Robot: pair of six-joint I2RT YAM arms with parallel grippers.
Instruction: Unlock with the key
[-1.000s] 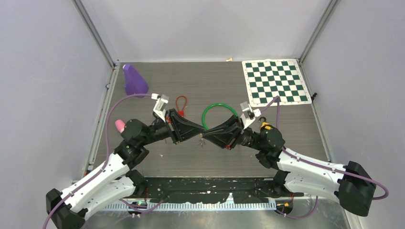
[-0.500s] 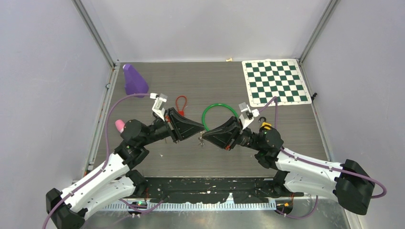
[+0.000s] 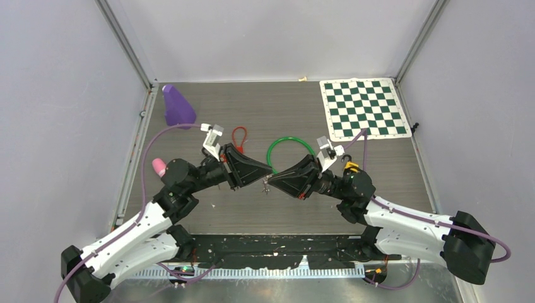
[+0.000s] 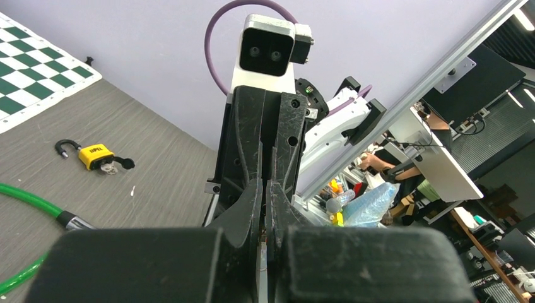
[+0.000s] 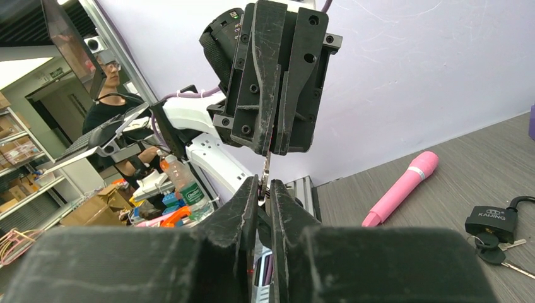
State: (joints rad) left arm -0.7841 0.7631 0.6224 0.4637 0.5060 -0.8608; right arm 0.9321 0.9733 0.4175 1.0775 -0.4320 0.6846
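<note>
The thin metal key (image 5: 265, 169) bridges the tip-to-tip grippers, its long axis along their shared line, one end clenched by the left gripper (image 5: 267, 150), the other pinched by the right gripper (image 5: 264, 189), whose wrist is nearer the yellow padlock (image 4: 94, 156) behind it.

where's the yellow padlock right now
In the top view the yellow padlock lies right of centre, right of the green cable loop, toward the near edge from the checkerboard.

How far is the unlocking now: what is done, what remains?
Done: nothing visible yet; the yellow padlock lies untouched. In hand: the left gripper and right gripper both pinch a thin metal piece, probably the key. Left: bring it to a lock and turn.
</note>
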